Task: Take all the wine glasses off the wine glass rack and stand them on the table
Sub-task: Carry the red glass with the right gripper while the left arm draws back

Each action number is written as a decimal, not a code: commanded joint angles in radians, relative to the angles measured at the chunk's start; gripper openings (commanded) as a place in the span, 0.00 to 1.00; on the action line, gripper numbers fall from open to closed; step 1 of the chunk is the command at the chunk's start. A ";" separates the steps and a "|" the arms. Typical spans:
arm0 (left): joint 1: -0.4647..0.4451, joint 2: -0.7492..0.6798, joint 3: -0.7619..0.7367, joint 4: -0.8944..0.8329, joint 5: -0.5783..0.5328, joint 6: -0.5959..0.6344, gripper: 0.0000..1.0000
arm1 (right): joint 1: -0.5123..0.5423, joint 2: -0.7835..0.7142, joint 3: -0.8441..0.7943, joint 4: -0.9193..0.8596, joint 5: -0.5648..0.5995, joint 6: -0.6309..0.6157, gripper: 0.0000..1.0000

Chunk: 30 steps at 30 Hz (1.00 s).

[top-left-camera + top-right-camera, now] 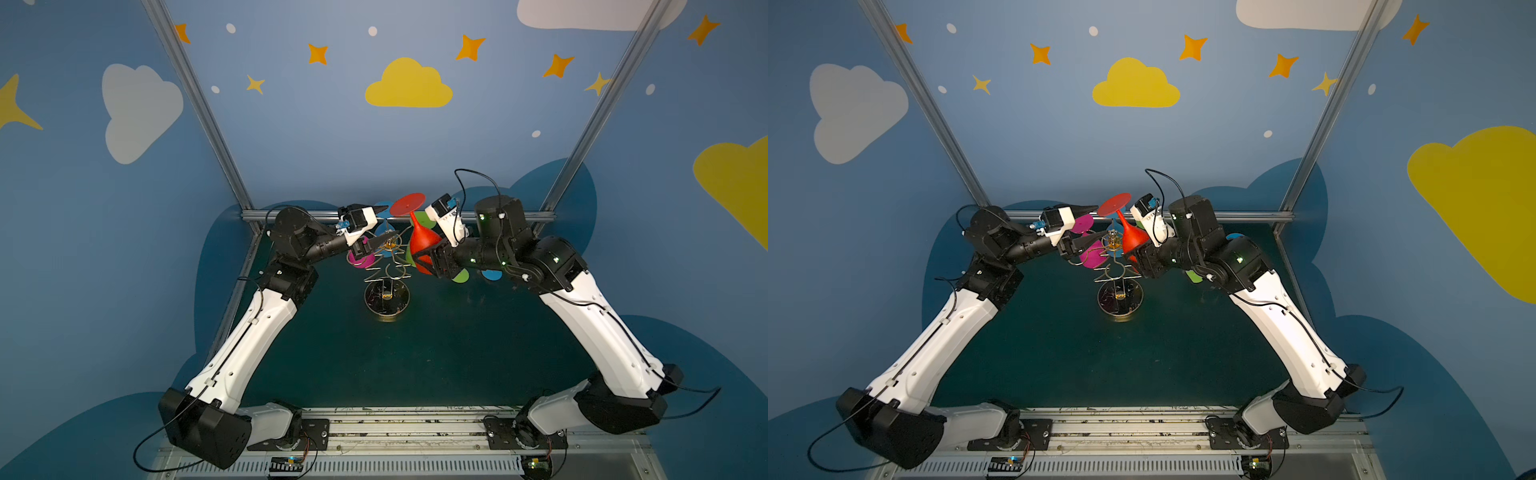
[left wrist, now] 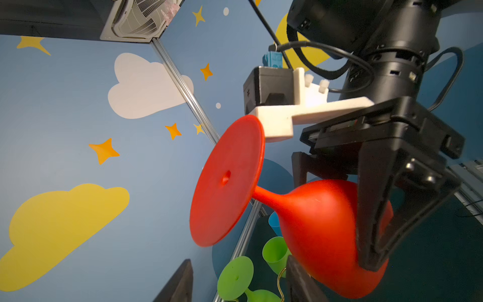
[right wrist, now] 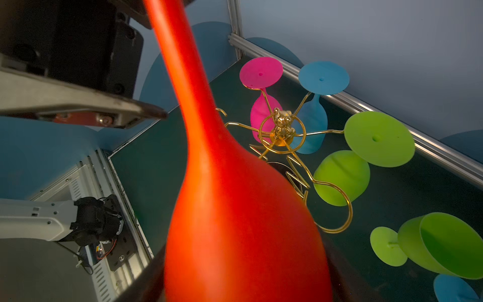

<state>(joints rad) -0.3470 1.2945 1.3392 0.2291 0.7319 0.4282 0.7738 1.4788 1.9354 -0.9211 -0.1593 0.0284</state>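
The wine glass (image 1: 422, 243) is red and hangs upside down, foot uppermost and tilted. My right gripper (image 1: 424, 259) is shut on its bowl, as the left wrist view shows with the black fingers (image 2: 371, 209) clamped on the red bowl (image 2: 321, 230). The bare stem (image 3: 183, 65) has no wire round it. The gold wine glass rack (image 1: 386, 297) stands just left of the glass, which is apart from the bear-topped post (image 3: 281, 128). My left gripper (image 1: 382, 224) is open at the rack's top, one finger by the centre, holding nothing.
Pink (image 3: 261, 74), blue (image 3: 324, 78) and green (image 3: 379, 138) glasses hang on the rack. A green glass (image 3: 444, 243) and a blue one (image 3: 454, 287) lie on the dark table by the back rail (image 1: 519, 216). One empty wire loop (image 3: 337, 206) sticks out toward the red glass.
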 commanded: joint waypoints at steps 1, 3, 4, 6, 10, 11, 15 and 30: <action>-0.006 0.000 0.034 0.047 -0.018 0.029 0.54 | 0.012 0.019 0.035 -0.035 -0.029 0.019 0.23; -0.007 -0.001 0.031 0.060 -0.035 0.028 0.53 | 0.017 0.025 0.034 -0.044 -0.031 0.024 0.22; -0.009 -0.003 0.028 0.065 -0.038 0.029 0.53 | 0.018 0.026 0.030 -0.044 -0.032 0.027 0.22; -0.009 -0.006 0.028 0.063 -0.038 0.033 0.53 | 0.017 0.025 0.023 -0.044 -0.038 0.030 0.21; -0.014 -0.010 0.025 0.053 -0.031 0.049 0.53 | 0.019 0.030 0.013 -0.041 -0.053 0.041 0.20; -0.016 -0.011 0.026 0.045 -0.028 0.056 0.52 | 0.019 0.035 0.014 -0.043 -0.058 0.043 0.20; -0.028 -0.008 0.028 0.011 -0.036 0.078 0.44 | 0.021 0.047 0.018 -0.051 -0.069 0.048 0.22; -0.041 -0.014 0.022 0.001 -0.072 0.103 0.03 | 0.018 0.036 0.022 -0.044 -0.085 0.076 0.32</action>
<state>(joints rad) -0.3832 1.2957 1.3445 0.2237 0.6712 0.5648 0.7887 1.5379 1.9446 -0.9813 -0.2371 0.1173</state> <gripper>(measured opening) 0.051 0.663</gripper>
